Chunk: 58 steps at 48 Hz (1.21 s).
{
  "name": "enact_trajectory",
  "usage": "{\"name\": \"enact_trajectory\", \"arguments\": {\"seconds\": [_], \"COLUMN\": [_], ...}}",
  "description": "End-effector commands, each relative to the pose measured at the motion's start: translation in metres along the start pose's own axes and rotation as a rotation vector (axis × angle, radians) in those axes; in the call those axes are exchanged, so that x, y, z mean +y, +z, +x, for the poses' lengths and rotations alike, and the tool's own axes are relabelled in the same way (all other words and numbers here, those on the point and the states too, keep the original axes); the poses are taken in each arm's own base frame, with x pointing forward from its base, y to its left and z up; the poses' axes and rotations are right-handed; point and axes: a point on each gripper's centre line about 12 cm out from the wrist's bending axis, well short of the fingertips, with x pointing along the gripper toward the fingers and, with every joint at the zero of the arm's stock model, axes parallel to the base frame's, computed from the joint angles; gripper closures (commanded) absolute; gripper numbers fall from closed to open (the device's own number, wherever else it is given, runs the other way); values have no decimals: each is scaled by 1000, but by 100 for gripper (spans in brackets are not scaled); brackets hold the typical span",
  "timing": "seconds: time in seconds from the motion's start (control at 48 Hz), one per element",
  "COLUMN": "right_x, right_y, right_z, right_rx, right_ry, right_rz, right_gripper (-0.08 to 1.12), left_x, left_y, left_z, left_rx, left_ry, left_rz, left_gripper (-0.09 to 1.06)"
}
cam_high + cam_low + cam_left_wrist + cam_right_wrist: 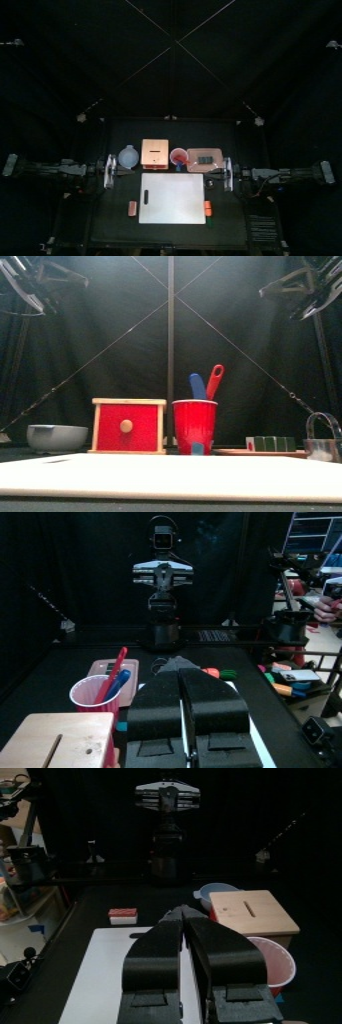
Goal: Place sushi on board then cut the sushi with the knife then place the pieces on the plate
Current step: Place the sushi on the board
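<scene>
Bench: sushi [274, 443] at one o'clock of board [174, 198], likely light, separable; grip across all blocks. Closed, empty: left tool [181, 664], right tool [183, 915].

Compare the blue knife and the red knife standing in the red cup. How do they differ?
The red knife reaches higher above the red cup than the blue knife. The red knife leans right in the front view; the blue knife stands nearly upright. Their colours differ, red against blue. Both stand in the same cup.

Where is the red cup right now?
Top view, mid-table: the red cup stands behind the white board, between the wooden box and the pink tray.
</scene>
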Motion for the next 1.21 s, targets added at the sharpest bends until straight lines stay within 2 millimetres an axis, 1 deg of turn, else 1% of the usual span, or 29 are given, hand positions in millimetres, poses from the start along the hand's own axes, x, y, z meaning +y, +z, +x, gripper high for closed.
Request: {"name": "enact_trajectory", "arguments": {"seconds": [0.021, 0.146, 0.292, 0.521, 0.667, 0.729, 0.833, 1.146, 1.208], "right_x": [-2, -9, -26, -58, -76, -83, -90, -106, -108], "right_y": [-3, -10, -19, -31, -35, -36, -39, -65, -70], "right_z": [2, 2, 2, -3, -7, -7, -5, 7, 9], "right_rx": [14, 50, 138, 362, 515, 557, 602, 775, 805], "right_ry": [-10, -49, -141, -311, -399, -424, -445, -453, -451], "right_rz": [14, 36, 91, 206, 250, 262, 261, 141, 116], "right_gripper": [105, 102, 101, 100, 95, 90, 78, 28, 21], "left_x": [1, 1, 3, 9, 11, 12, 13, 16, 16], "left_y": [-6, -9, -12, -16, -21, -23, -27, -34, -33], "left_z": [7, 13, 20, 25, 28, 29, 32, 36, 36], "left_rx": [21, 34, 31, 40, 60, 69, 83, 104, 101], "left_ry": [7, 7, 14, 40, 48, 51, 57, 68, 69], "left_rz": [-2, 2, 10, 10, 8, 8, 6, 4, 4], "left_gripper": [103, 100, 99, 99, 99, 99, 99, 99, 99]}}
